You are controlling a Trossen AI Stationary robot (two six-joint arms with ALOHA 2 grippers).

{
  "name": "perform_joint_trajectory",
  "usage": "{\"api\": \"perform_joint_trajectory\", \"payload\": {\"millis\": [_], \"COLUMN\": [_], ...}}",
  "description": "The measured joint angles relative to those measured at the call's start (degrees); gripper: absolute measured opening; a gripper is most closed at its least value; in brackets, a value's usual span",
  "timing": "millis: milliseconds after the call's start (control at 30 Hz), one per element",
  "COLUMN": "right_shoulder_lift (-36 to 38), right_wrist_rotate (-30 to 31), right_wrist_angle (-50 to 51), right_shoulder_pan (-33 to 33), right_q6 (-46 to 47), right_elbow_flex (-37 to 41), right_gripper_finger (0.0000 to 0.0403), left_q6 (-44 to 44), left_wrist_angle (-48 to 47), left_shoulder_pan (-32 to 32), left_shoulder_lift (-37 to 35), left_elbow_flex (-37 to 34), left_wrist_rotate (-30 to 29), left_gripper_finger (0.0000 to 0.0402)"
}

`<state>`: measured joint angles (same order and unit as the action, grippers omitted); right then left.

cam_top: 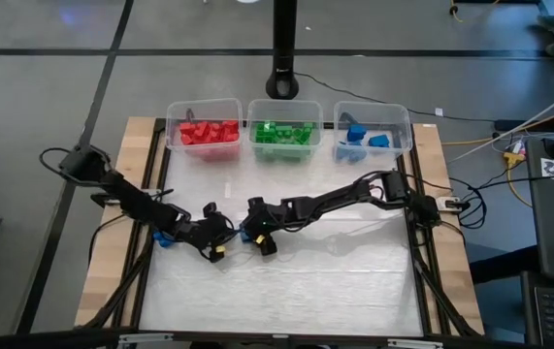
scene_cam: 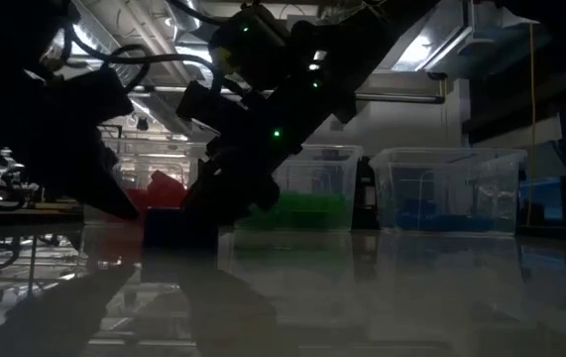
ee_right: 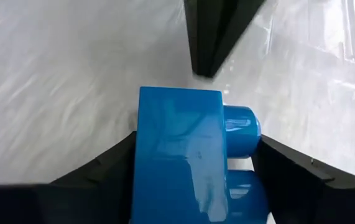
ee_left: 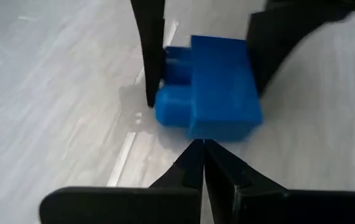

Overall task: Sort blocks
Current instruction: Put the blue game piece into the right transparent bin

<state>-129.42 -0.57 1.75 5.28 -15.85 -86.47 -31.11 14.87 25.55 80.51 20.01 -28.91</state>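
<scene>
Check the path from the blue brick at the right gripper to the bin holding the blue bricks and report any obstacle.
Nothing visible blocks it. The small blue studded plastic brick sits between the right gripper fingers at mid-table, and the bare tabletop runs from there to the clear plastic bin of blue bricks. The left gripper lies on the opposite side.

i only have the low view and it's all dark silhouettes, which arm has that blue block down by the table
observer: the right arm's jaws are around the blue block; the right wrist view shows it between them.
operator: what's the left arm doing
observer: the left arm's jaws are shut and empty, pointing at that same block from close by, as the left wrist view shows.
operator: where does blue go
observer: in the high view the blue blocks lie in the right-hand clear bin, with the green blocks in the middle bin and the red blocks in the left one.
</scene>
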Motion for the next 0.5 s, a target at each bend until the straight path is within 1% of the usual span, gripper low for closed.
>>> {"api": "perform_joint_trajectory", "payload": {"millis": [100, 267, 367, 500], "right_shoulder_lift": [1.2, 3.1, 4.3, 5.0], "right_wrist_rotate": [0.2, 2.4, 3.6, 3.8], "right_wrist_angle": [1.7, 4.3, 5.6, 6.9], "right_shoulder_pan": [0.0, -0.1, -0.1, -0.1], "right_q6": [-1.7, -3.8, -4.3, -4.6], "right_elbow_flex": [0.1, 0.3, 0.3, 0.2], "right_gripper_finger": [0.0273, 0.0273, 0.0273, 0.0272], "left_q6": [0.0, -0.8, -1.7, -1.9], "left_wrist_angle": [-2.9, -8.6, -10.5, -11.3], "left_shoulder_pan": [0.8, 1.7, 2.0, 2.0], "left_shoulder_lift": [-2.9, -7.5, -8.9, -9.0], "left_elbow_flex": [0.0, 0.0, 0.0, 0.0], "left_wrist_rotate": [0.0, -0.2, -0.8, -1.3], "left_gripper_finger": [0.0004, 0.0004, 0.0004, 0.0004]}}
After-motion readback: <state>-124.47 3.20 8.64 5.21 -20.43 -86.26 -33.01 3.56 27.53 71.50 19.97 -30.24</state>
